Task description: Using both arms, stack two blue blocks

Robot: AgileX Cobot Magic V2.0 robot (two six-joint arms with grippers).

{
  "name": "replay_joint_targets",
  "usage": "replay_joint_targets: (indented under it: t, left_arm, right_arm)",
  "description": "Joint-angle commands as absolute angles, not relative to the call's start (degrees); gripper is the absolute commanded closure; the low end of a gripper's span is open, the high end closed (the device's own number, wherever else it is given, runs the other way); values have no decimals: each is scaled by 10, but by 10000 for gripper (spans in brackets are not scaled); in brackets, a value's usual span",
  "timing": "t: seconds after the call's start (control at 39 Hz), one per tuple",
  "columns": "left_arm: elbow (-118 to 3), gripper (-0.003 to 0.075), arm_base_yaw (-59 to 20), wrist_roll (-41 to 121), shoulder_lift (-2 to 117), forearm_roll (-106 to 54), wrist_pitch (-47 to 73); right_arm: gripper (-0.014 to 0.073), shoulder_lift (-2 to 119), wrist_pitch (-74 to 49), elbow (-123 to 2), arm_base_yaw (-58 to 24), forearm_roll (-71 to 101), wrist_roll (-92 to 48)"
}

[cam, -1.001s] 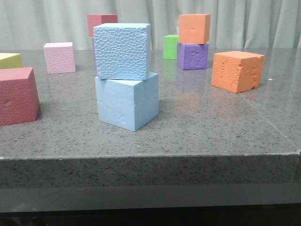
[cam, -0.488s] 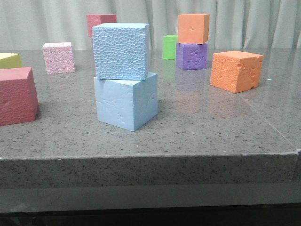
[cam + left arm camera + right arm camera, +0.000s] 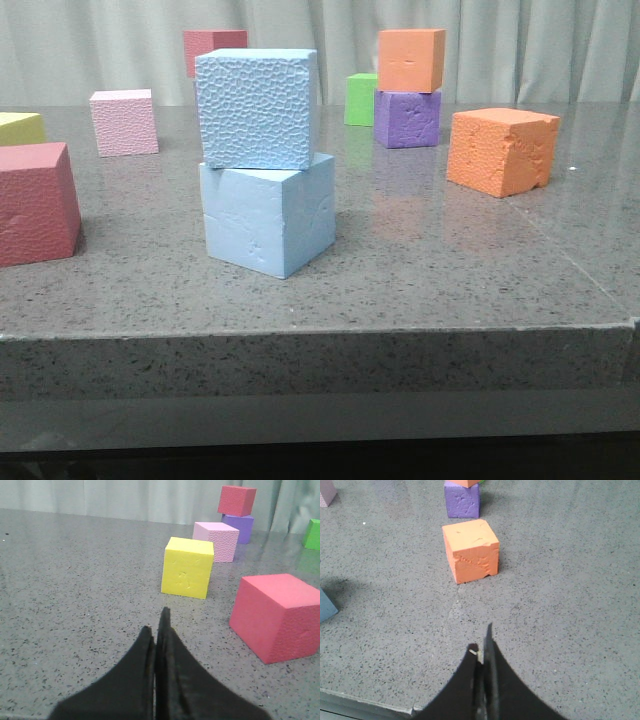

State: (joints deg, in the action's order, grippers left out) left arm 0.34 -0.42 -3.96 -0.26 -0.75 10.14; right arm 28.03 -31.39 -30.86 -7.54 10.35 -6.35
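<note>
Near the front edge of the grey table, the bumpy blue block sits on top of the smooth blue block, so the stack looks finished. The upper one is turned a little against the lower one and overhangs slightly toward the left, while a corner of the lower block juts out to the right. That offset is the main risk: a knock to the table or a passing arm could tip the top block off, and the soft foam gives it little weight to resist. Both arms are well clear of the stack and do not show in the front view. The left gripper hovers low over bare table with its fingers pressed together, empty, facing a yellow block. The right gripper is likewise closed on nothing, pointing toward an orange block
</note>
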Motion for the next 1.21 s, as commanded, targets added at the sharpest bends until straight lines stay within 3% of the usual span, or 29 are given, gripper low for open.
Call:
replay_joint_targets:
  t: [0.0,0.72,0.95,1.18]
  left_arm:
    - [5,741,-4,-40,-14,-13,50]
    - [5,741,-4,-40,-14,-13,50]
    - [5,741,-4,-40,-14,-13,50]
    - [5,741,-4,-40,-14,-13,50]
  right_arm:
    - [663,281,-270,-321,-74,106,-64]
    - [663,269,-229,-308,-72,79,-72]
    - [663,169,-69,-176,-25,67,-73]
    - [663,42,-65,-40,0,67,-73]
